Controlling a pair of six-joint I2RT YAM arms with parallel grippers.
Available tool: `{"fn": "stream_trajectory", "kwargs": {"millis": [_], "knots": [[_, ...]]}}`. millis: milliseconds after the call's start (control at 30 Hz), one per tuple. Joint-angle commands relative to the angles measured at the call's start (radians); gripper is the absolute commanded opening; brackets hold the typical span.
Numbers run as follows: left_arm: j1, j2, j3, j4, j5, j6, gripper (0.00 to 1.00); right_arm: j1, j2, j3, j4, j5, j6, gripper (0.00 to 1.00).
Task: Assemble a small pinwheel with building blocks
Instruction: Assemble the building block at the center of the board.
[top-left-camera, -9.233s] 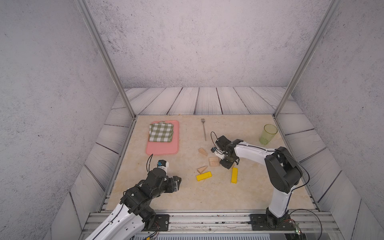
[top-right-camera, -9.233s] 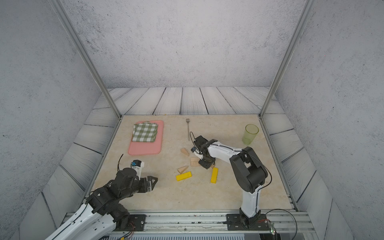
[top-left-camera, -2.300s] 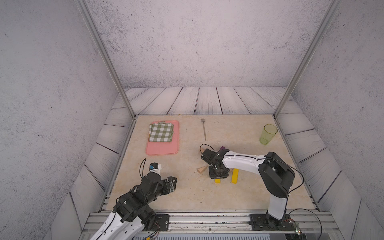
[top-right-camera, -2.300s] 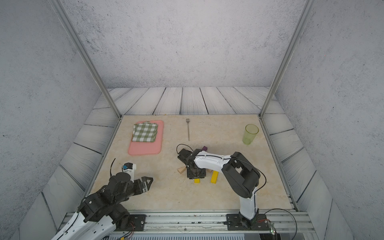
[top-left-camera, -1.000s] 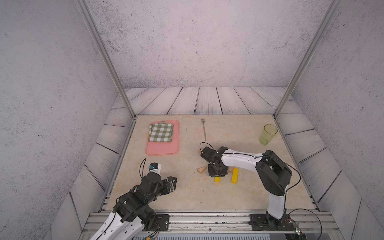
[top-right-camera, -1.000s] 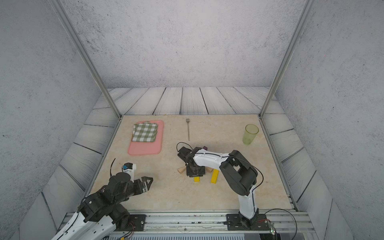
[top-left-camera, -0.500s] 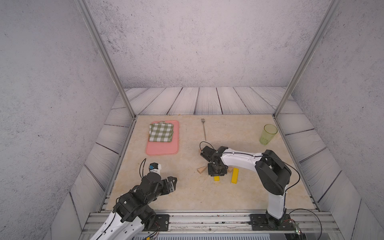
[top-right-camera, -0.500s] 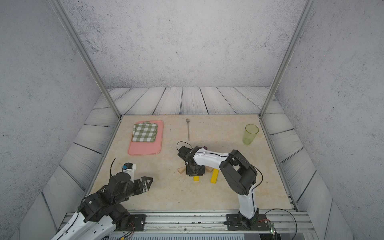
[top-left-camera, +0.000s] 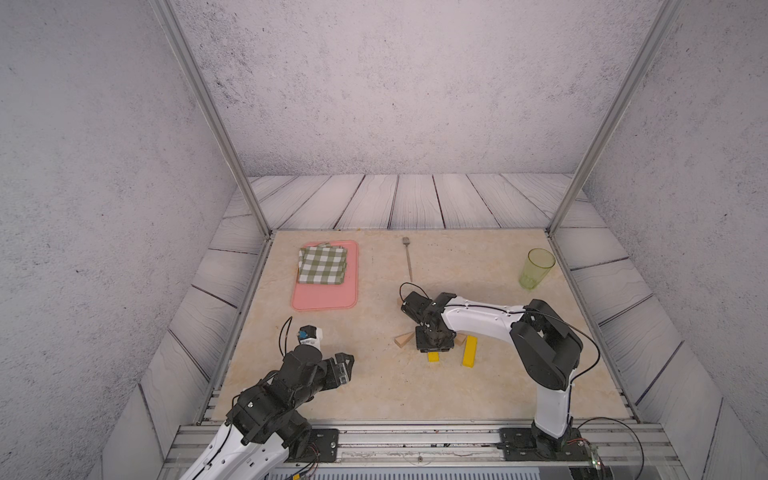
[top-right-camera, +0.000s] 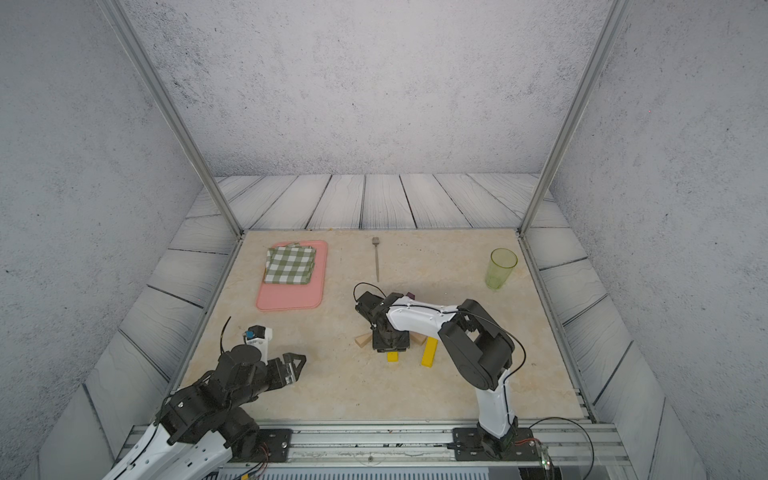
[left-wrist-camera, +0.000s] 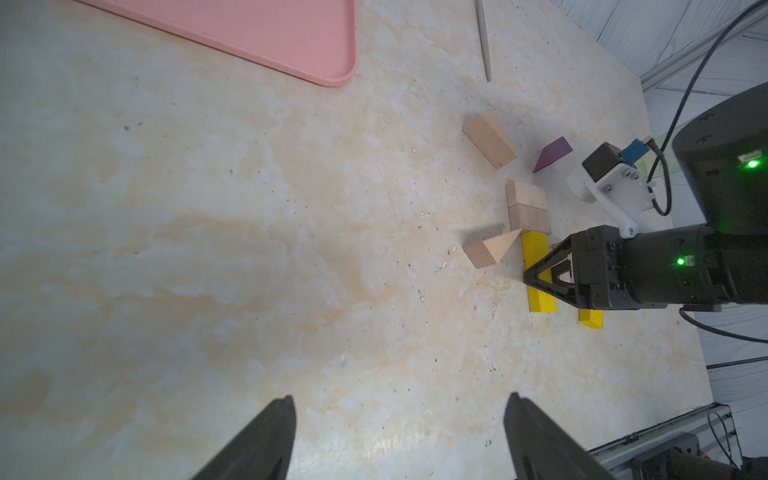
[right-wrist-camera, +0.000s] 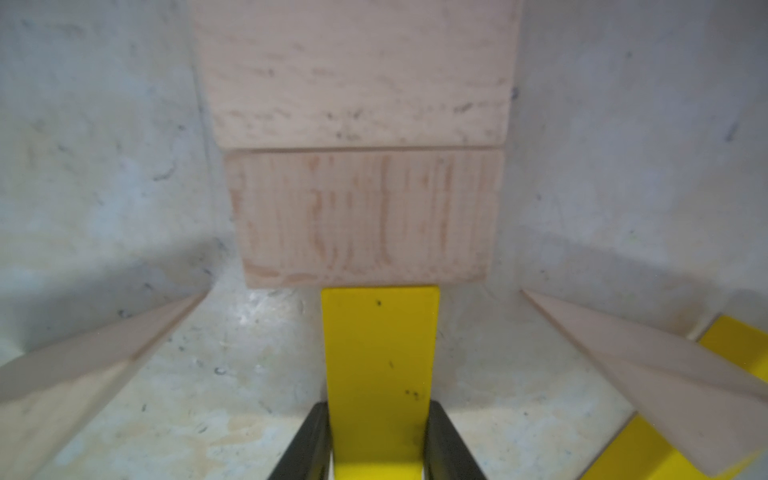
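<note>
My right gripper (right-wrist-camera: 379, 409) points down at the table, its fingers pressed to both sides of a yellow bar (right-wrist-camera: 380, 353) that lies flat. The bar's far end butts against a pale-wood rectangle (right-wrist-camera: 365, 216), and a second rectangle (right-wrist-camera: 357, 70) lies behind that. Wood wedges (right-wrist-camera: 95, 365) (right-wrist-camera: 648, 374) flank the bar. In both top views the right gripper (top-left-camera: 434, 347) (top-right-camera: 390, 343) hides most of the figure; only the bar's near end (top-left-camera: 433, 356) shows. The purple wedge (left-wrist-camera: 552, 154) and another wood wedge (left-wrist-camera: 489, 139) lie further back. My left gripper (left-wrist-camera: 401, 405) (top-left-camera: 347, 368) hangs open and empty at the front left.
A second yellow bar (top-left-camera: 470, 351) lies just right of the figure. A pink tray (top-left-camera: 324, 299) with a checked cloth (top-left-camera: 322, 266) is at the back left. A fork (top-left-camera: 408, 257) lies at the back middle and a green cup (top-left-camera: 536, 268) stands at the back right.
Since the earliest frames the right gripper moved to the near side of the wood rectangles, and the angled yellow bar now lies end-on against them. Over the last second nothing visibly moves.
</note>
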Motion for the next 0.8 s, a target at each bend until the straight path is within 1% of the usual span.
{"fn": "stream_trajectory", "kwargs": {"millis": [0,200,333,533,700,767], "knots": [[0.006,-0.005,-0.011,0.006,-0.004,-0.004,0.85,-0.005,0.024,0.012,-0.009,0.006,0.001,0.43],[0.006,-0.006,-0.011,0.006,-0.005,-0.003,0.85,-0.002,-0.062,0.015,-0.055,0.068,-0.005,0.48],[0.006,-0.005,-0.011,0.007,-0.005,-0.002,0.85,-0.001,-0.158,0.009,-0.08,0.097,0.001,0.52],[0.006,-0.006,-0.012,0.007,-0.008,-0.001,0.85,0.0,-0.312,0.003,-0.156,0.156,0.023,0.53],[0.006,-0.005,-0.013,0.008,-0.005,0.001,0.85,-0.002,-0.423,-0.047,-0.214,0.187,0.059,0.55],[0.006,-0.006,-0.012,0.009,-0.004,0.001,0.85,-0.009,-0.46,-0.09,-0.241,0.199,0.083,0.56]]}}
